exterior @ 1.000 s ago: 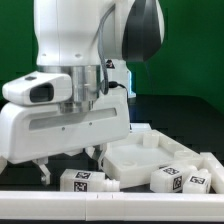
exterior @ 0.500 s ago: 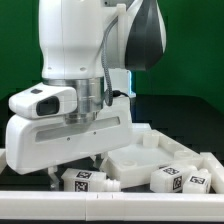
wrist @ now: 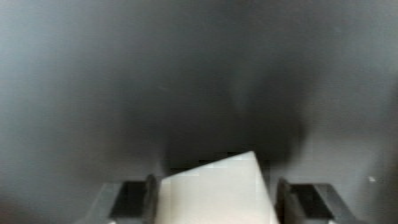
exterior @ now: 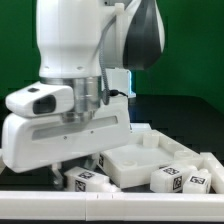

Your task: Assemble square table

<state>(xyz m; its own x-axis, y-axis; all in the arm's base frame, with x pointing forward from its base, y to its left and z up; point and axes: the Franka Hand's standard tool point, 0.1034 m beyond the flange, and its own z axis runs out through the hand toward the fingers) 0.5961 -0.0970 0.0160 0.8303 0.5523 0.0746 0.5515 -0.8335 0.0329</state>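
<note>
The white square table top (exterior: 140, 160) lies flat on the black table, right of centre in the exterior view. A white leg with black-and-white tags (exterior: 85, 180) lies in front of its left corner. Two more tagged legs (exterior: 167, 178) (exterior: 197, 181) lie at its right front. My gripper (exterior: 76, 170) hangs low over the left leg, one finger on each side, jaws closed on it. In the wrist view the white leg (wrist: 222, 190) fills most of the space between the two dark fingers, with my gripper (wrist: 222, 205) around it. A thin gap shows on one side.
A white ledge (exterior: 110, 208) runs across the front of the exterior view. A green wall (exterior: 195, 50) stands behind. The large arm body hides the table's left rear.
The arm has come down and the gripper has sunk around the left leg. The leg has turned a little; the table top has not moved.
</note>
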